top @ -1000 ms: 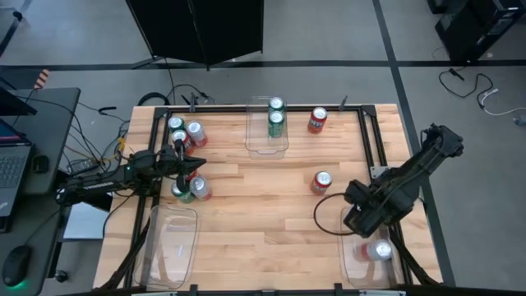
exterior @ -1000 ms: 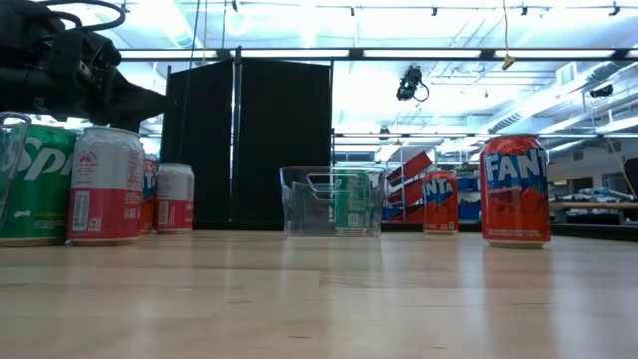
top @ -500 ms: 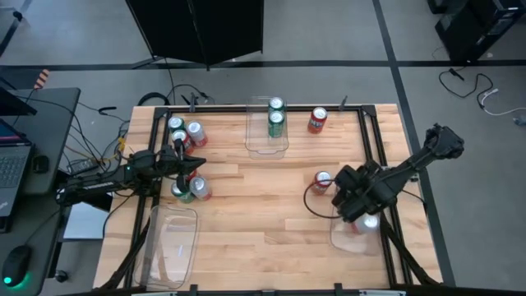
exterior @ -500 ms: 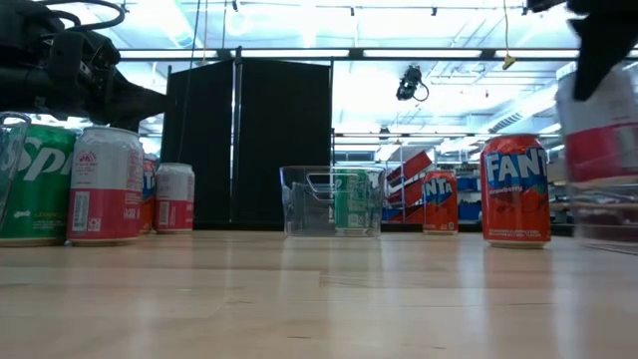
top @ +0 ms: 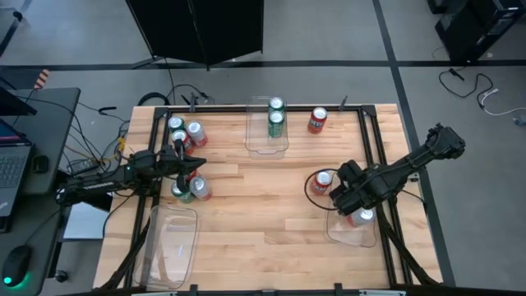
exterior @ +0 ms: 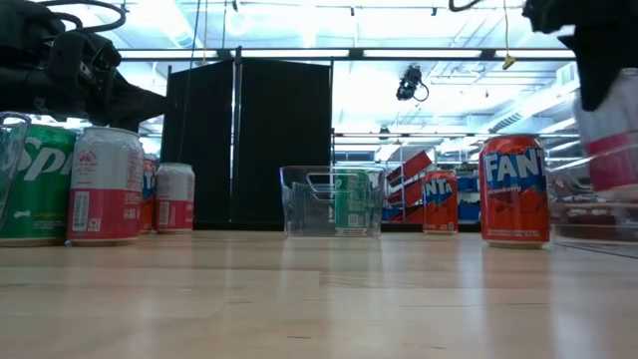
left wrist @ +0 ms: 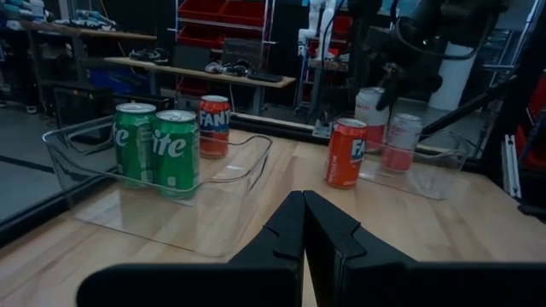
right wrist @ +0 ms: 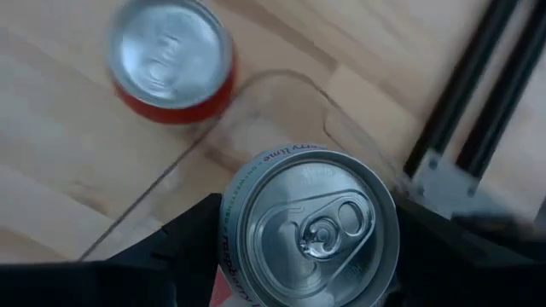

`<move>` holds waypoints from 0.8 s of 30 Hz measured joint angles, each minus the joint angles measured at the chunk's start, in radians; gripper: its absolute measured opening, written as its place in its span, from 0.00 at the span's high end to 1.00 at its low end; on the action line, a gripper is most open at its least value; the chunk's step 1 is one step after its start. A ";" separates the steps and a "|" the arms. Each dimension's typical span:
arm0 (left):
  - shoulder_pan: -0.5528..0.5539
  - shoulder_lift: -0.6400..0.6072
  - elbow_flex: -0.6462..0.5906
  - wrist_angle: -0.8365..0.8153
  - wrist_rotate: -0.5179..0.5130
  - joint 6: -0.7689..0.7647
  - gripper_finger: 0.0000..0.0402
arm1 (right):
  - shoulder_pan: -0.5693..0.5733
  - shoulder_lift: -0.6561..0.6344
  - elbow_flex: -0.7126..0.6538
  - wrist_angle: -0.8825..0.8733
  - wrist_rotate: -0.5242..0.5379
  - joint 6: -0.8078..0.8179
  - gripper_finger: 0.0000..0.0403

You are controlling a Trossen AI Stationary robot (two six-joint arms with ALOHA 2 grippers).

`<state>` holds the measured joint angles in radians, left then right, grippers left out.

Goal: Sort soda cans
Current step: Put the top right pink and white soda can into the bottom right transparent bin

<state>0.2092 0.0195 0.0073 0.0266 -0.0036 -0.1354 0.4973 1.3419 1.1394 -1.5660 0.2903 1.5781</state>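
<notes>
The right end effector (top: 355, 200) is hanging over the right side of the table (top: 271, 222), its fingers standing wide on either flank of a silver-white can (right wrist: 309, 225), gripping it; directly beneath is sitting a clear tray (top: 352, 232), and just beside it, toward the table's middle, a red can (top: 323, 181) is standing upright; the left end effector (top: 194, 164) is waiting at the table's left side, fingers pressed together and empty, with a green can (top: 180, 191) and a red-and-white can (top: 200, 189) just next to it; further ahead of it, two green cans (left wrist: 159, 150) are standing in another clear tray (left wrist: 213, 223).
</notes>
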 joint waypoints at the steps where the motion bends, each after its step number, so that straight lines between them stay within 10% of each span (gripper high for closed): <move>1: 0.000 0.000 0.000 -0.001 0.000 -0.003 0.97 | 0.007 -0.001 -0.013 -0.003 -0.011 0.032 0.33; 24: 0.000 0.000 0.000 0.004 0.000 -0.004 0.97 | 0.086 -0.005 -0.219 0.007 -0.242 0.279 0.30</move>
<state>0.2096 0.0193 0.0074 0.0307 -0.0036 -0.1394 0.5831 1.3365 0.9204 -1.5588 0.0482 1.8572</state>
